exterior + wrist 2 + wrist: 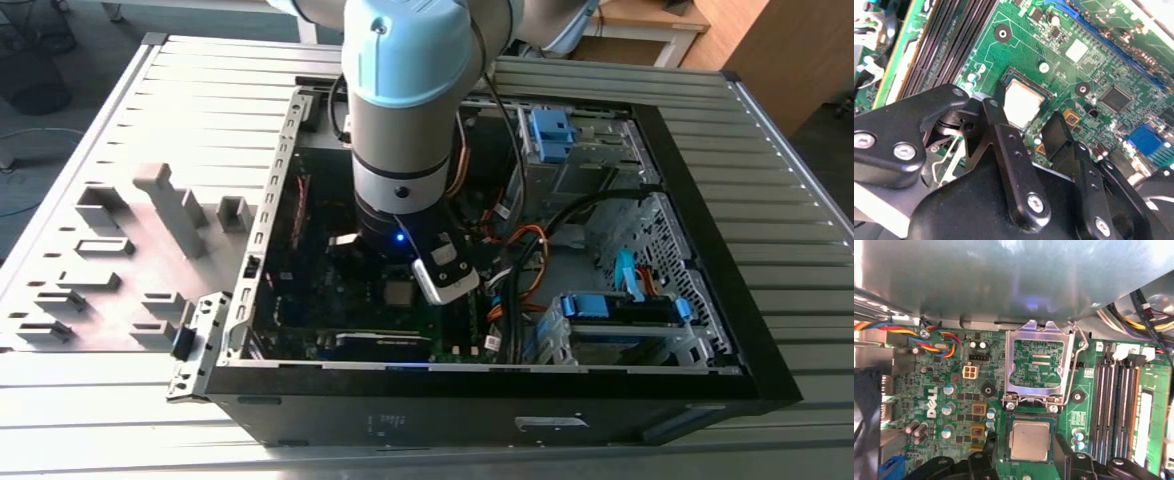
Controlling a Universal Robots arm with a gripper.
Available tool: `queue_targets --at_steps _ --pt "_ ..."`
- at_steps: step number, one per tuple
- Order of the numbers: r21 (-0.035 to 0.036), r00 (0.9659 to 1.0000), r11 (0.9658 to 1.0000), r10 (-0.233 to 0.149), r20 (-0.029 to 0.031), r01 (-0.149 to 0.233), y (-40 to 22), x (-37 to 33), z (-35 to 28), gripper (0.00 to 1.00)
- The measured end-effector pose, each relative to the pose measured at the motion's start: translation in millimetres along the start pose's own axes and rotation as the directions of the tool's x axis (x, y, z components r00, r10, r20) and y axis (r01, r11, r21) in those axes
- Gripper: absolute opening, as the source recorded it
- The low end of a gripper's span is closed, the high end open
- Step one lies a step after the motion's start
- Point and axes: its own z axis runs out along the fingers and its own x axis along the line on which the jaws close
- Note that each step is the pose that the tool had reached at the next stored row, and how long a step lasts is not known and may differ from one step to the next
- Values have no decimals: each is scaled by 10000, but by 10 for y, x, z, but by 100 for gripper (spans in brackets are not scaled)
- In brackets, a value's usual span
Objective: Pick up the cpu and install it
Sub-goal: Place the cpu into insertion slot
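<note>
"Beside the hinged frame, what lies there?"
"The cpu, lying flat just next to the frame, which stands open. Memory sticks sit near the frame too."
"And the gripper?"
"Over the cpu, its black fingers spread wide, one either side, holding nothing."

Print on the board and on the case

In the first wrist view, a bold white logo word stands sideways on the green motherboard beside a row of capacitors, with tiny white part codes around it too small to read; a long pale label lies along a memory stick, its print unclear; the cpu top carries only faint marks; in the exterior view a white sticker sits inside the black PC case by the cables, its writing too small to tell
</note>
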Motion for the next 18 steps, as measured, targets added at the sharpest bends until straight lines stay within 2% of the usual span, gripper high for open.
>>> queue_targets --at_steps 5,12,13,14,15,17,18 --pt "-2 10000 10000 -2 2 2 -1 -2 -80 56" --pt "-2 10000 10000 -2 2 2 -1 -2 -81 56" --pt "-2 10000 10000 -2 2 2 -1 -2 -81 55" --pt "-2 10000 10000 -2 2 2 -1 -2 -81 48" --pt "-2 10000 10000 -2 2 2 -1 -2 -81 48" --pt "-2 10000 10000 -2 2 2 -2 -2 -81 36" --pt "-2 10000 10000 -2 2 2 -2 -2 -81 36"
